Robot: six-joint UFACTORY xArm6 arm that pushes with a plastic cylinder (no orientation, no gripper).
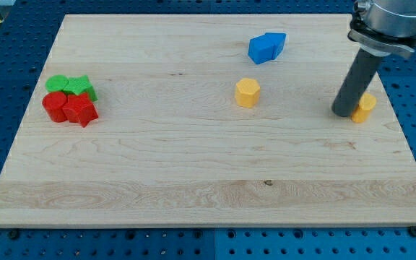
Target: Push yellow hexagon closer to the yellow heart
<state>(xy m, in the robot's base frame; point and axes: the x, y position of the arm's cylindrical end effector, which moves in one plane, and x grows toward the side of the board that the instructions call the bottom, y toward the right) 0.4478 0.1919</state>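
The yellow hexagon (247, 92) sits a little right of the board's middle, toward the view's top. The yellow heart (365, 107) lies near the board's right edge, partly hidden behind my rod. My tip (344, 112) rests on the board just left of the yellow heart, touching or almost touching it. The tip is well to the right of the yellow hexagon, with bare wood between them.
Two blue blocks (266, 46) lie together near the view's top, above the hexagon. At the view's left, two green blocks (71, 85) and two red blocks (69, 108) sit in a tight cluster. The wooden board (193, 180) lies on a blue perforated table.
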